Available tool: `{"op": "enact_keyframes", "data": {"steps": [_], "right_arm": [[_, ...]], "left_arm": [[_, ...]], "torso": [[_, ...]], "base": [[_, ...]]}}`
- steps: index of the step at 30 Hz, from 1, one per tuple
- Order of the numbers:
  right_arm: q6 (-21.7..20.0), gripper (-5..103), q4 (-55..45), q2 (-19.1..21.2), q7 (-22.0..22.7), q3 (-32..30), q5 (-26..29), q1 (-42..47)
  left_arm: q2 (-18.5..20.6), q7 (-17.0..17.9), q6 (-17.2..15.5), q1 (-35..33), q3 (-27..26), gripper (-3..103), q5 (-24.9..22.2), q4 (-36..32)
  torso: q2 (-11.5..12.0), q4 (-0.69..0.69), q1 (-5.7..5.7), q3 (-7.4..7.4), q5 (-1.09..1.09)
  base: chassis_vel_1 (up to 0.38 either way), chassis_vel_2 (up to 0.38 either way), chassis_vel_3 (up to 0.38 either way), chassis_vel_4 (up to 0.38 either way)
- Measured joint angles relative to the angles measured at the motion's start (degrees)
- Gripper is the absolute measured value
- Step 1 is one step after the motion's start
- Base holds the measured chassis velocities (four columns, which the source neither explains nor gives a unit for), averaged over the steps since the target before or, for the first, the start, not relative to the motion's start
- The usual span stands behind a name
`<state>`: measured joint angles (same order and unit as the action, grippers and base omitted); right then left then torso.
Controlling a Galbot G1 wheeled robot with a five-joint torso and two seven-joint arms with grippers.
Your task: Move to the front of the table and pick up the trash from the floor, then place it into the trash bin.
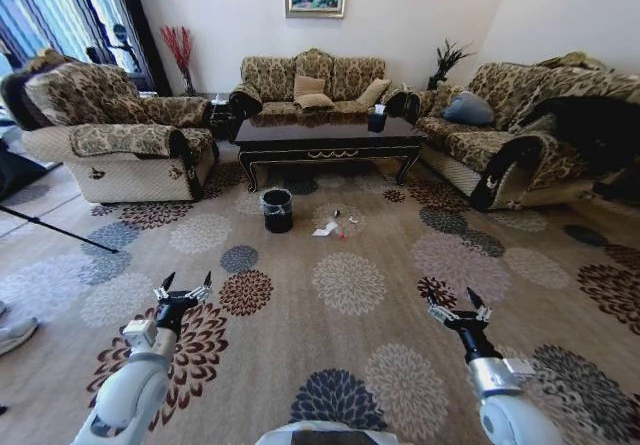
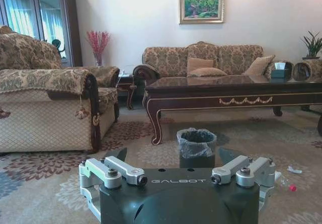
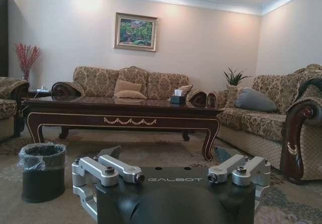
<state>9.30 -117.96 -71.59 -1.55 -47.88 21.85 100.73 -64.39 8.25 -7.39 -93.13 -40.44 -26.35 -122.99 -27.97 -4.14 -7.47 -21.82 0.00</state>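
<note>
My left gripper (image 1: 182, 287) hangs low at about 8 o'clock in my head view, fingers spread apart and holding nothing. My right gripper (image 1: 459, 307) hangs at about 4 o'clock, its fingers apart too and likewise empty. Both hover over the flowered carpet (image 1: 350, 283), well apart from each other and well short of the table (image 1: 328, 137).

The table stands at 12 o'clock, ahead of me, with a sofa (image 1: 313, 83) behind it, an armchair (image 1: 110, 135) at 10 o'clock and another sofa (image 1: 520, 130) at 2 o'clock. A small black tissue box (image 1: 377, 119) sits on the tabletop toward its right end.

The bin (image 1: 277, 210) stands on the carpet just in front of the table, below its left half, at about 9 o'clock from the middle of my head view. Its clear liner is folded over the rim. In my left wrist view the bin (image 2: 196, 147) sits straight ahead between my fingertips (image 2: 119, 154), near the table leg (image 2: 155, 126). In my right wrist view the bin (image 3: 43, 171) stands off to the side, in front of the table (image 3: 121, 112).

The trash (image 1: 327, 229) lies on the floor just right of the bin, near it but not touching: a crumpled white piece, with small scraps and a red-capped bit (image 1: 343, 233) beside it. My left wrist view catches the red cap (image 2: 292, 188) and a white scrap (image 2: 294, 170) on the carpet.
</note>
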Motion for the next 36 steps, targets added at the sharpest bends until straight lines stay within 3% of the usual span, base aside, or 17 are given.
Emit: {"op": "enact_keyframes", "data": {"steps": [6, 7, 13, 23, 36], "right_arm": [[-0.39, 100, 1.05, 4.41, -0.04, 1.13, -0.17, -0.85], [-1.40, 100, 1.17, 7.21, 0.27, 1.90, 2.92, -1.66], [-3.87, 100, 1.23, 11.62, 1.13, 2.92, 8.22, -3.35], [-2.57, 100, 2.30, 11.61, 0.12, 2.66, 4.92, -3.18], [-2.09, 100, 2.74, 10.71, -0.06, 2.04, 3.61, -2.78]], "left_arm": [[0.67, -0.02, -0.03, 0.23, 0.58, 100, -0.01, 0.26], [0.88, -0.02, -0.16, 0.54, 0.92, 100, -0.01, 0.32], [1.52, -0.01, -0.50, 0.37, 1.85, 100, -1.56, -0.07], [3.22, -0.03, -1.12, -1.08, 3.35, 100, -1.95, -0.49], [2.53, -0.15, -1.18, -2.37, 2.53, 100, -1.71, -0.94]], "torso": [[1.30, -0.01, 0.47, 0.82, 0.02], [1.76, 0.01, 0.65, 1.11, 0.00], [3.15, 0.01, 1.13, 2.02, 0.00], [5.46, -0.01, 1.99, 3.48, 0.00], [8.10, 0.00, 2.87, 5.24, 0.00]], "base": [[0.000, 0.000, 0.000, 0.000], [0.000, 0.000, 0.000, 0.000], [0.000, 0.000, 0.000, 0.000], [0.000, 0.000, 0.000, 0.000], [0.000, 0.000, 0.000, 0.000]]}}
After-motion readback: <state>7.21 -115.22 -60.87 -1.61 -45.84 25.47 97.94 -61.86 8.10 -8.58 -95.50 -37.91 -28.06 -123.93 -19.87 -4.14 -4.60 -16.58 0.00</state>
